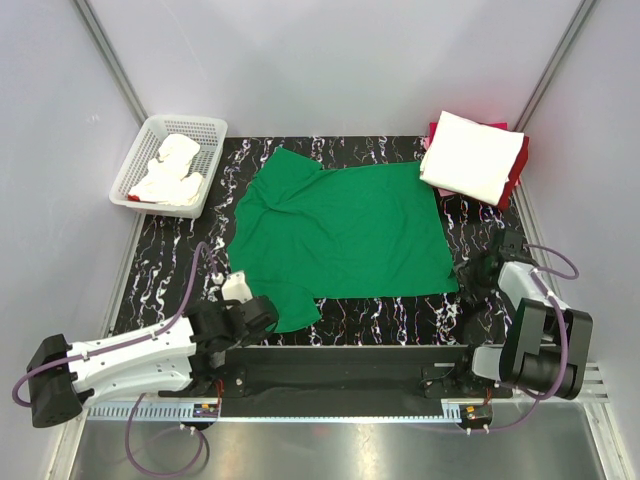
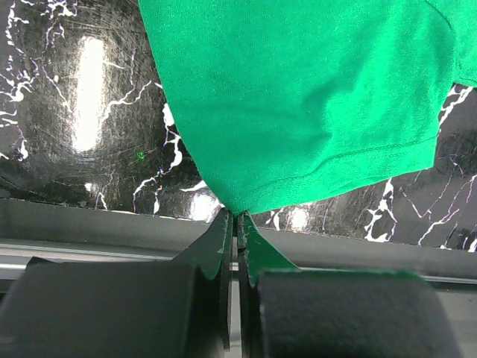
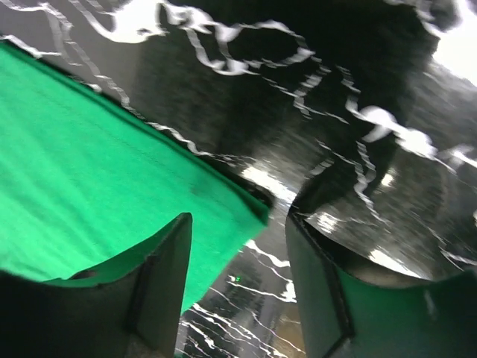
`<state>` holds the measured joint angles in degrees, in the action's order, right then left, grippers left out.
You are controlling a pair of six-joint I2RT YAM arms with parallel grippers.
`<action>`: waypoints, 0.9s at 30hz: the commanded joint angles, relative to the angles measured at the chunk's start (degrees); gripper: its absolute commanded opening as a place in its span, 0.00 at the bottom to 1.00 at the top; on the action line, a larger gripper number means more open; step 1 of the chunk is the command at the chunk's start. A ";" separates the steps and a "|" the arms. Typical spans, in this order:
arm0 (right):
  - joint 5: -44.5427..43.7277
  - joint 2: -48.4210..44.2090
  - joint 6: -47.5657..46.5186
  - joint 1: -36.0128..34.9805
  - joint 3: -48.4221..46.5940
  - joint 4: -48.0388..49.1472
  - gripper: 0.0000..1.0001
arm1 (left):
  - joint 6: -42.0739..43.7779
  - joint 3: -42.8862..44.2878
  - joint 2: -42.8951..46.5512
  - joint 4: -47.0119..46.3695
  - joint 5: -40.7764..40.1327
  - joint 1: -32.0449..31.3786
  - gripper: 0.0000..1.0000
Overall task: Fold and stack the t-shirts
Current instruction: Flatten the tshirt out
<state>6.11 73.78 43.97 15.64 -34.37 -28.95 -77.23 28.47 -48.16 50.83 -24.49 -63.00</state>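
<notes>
left gripper (image 2: 235, 216) pinched shut on the near sleeve edge of the green t-shirt (image 1: 345, 235); right gripper (image 3: 237, 224) jaws apart astride its near right corner; shirt lies spread on the black marbled table (image 1: 160, 250).

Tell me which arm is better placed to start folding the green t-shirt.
Left, probably. The left tool is shut on the near edge of the green t-shirt, ready to lift. The right tool has its jaws open around the near right corner, so it must close first.

The spread t-shirt (image 1: 340, 235) is seen in bright green, the tabletop (image 1: 160, 255) in white-veined black, the folded t-shirts (image 1: 472, 158) in white and red.
</notes>
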 commanded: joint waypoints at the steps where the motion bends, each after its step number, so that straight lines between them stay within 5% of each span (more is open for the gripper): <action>1: 2.50 1.54 -1.69 0.09 1.06 5.56 0.59 | -0.29 0.80 0.17 -0.38 -1.70 0.16 0.00; 7: 3.47 1.36 -1.78 0.09 1.94 6.71 0.48 | 0.24 1.24 -0.53 -0.99 -1.79 0.25 0.00; 10: 5.05 3.47 -2.48 0.09 1.76 7.68 0.28 | 0.15 1.15 -0.79 -0.82 -1.70 0.16 0.00; 11: 5.40 4.00 -2.57 0.09 1.68 7.77 0.14 | -0.02 1.06 -0.71 -0.73 -1.70 0.16 0.00; 14: 5.93 3.57 -2.74 0.09 1.94 7.68 0.00 | -0.11 1.41 0.26 0.23 -1.70 0.16 0.00; 27: 9.18 -15.24 -2.21 0.09 -4.29 -11.10 0.00 | 0.15 9.85 6.41 14.47 3.04 0.07 0.00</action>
<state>13.37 61.01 42.28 15.70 -34.17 -32.53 -77.01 35.51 -43.48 60.77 -23.00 -63.00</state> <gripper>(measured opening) 0.014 0.023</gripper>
